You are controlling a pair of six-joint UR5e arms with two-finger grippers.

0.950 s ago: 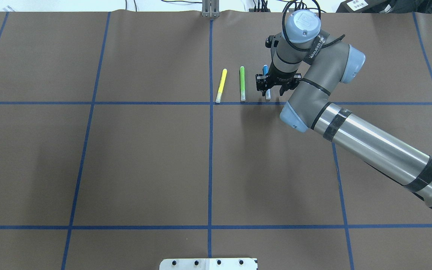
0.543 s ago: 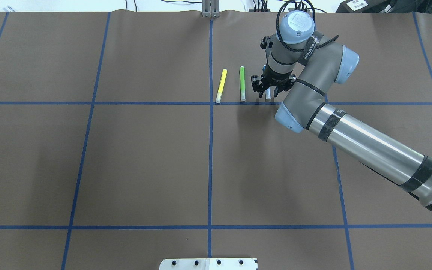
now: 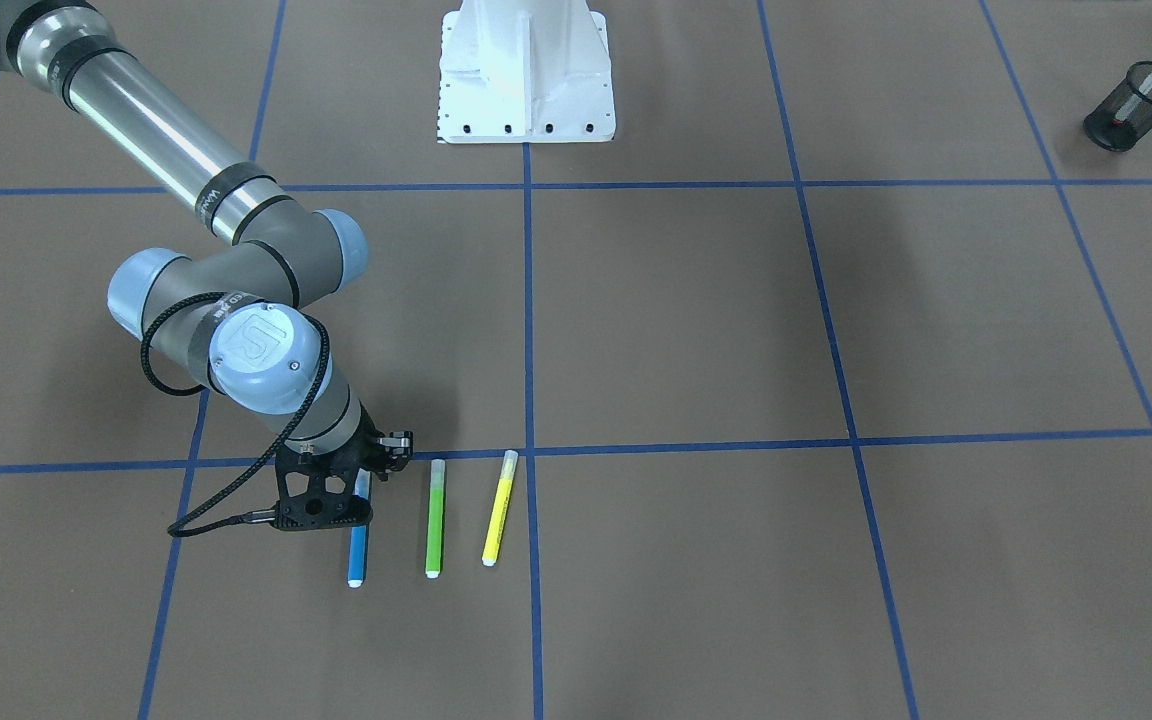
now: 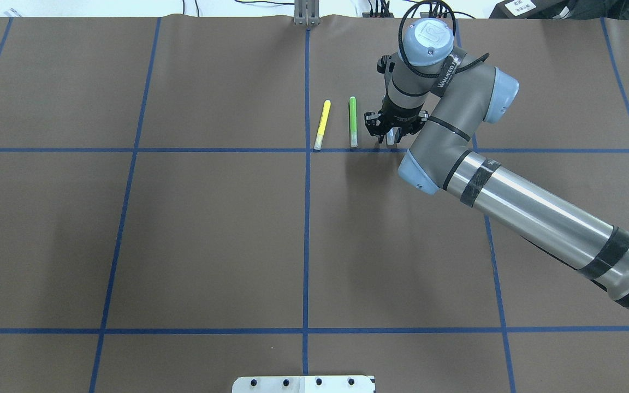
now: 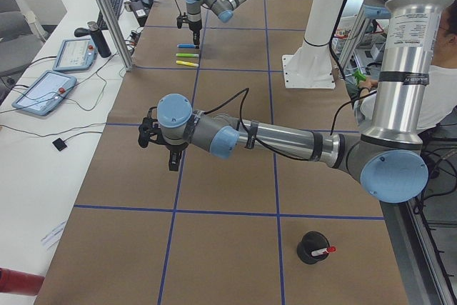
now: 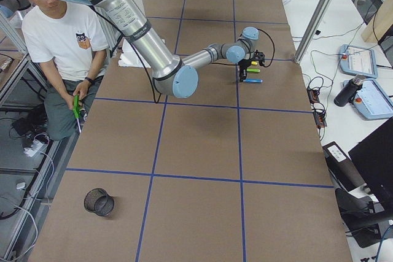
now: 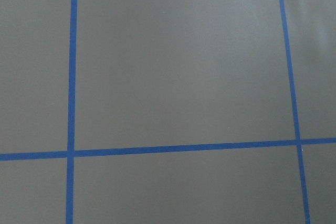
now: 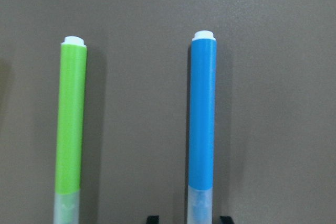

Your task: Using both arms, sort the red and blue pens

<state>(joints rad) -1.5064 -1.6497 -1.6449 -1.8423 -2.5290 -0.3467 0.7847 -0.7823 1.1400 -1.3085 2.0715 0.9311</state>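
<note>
Broadly, the brown mat [image 4: 211,234] with its blue tape grid fills the table. The right arm [image 4: 533,218] stretches across it to the far row of pens. The left arm [image 5: 285,137] hangs over bare mat well away from them. Its wrist camera shows only tape lines, and the left gripper [image 5: 173,161] is wide open.

Over the last second the right arm has moved only slightly. In the overhead view its wrist now covers the blue tip that showed beside it a moment ago. The right gripper [image 4: 392,130] sits low over the blue highlighter [image 3: 358,550], close to the mat.

A black mesh cup [image 3: 1126,115] stands at the robot's left end, and the red marker [image 3: 1151,72] is upright inside it. The red half of the sort looks done. A second mesh cup [image 6: 98,202] stands at the robot's right end, probably where the blue one belongs.

The blue highlighter lies flat on the mat, parallel to the green highlighter [image 3: 434,520] just beside it, with the yellow highlighter [image 3: 499,510] beyond that. None of the three has shifted.

Smallest of all, the two black fingertips [image 8: 226,219] show at the bottom of the right wrist view. They stand on either side of the clear cap with a gap on each side, so the jaws are spread and nothing is gripped yet. The approach seems finished, and closing on the cap end is likely next.
</note>
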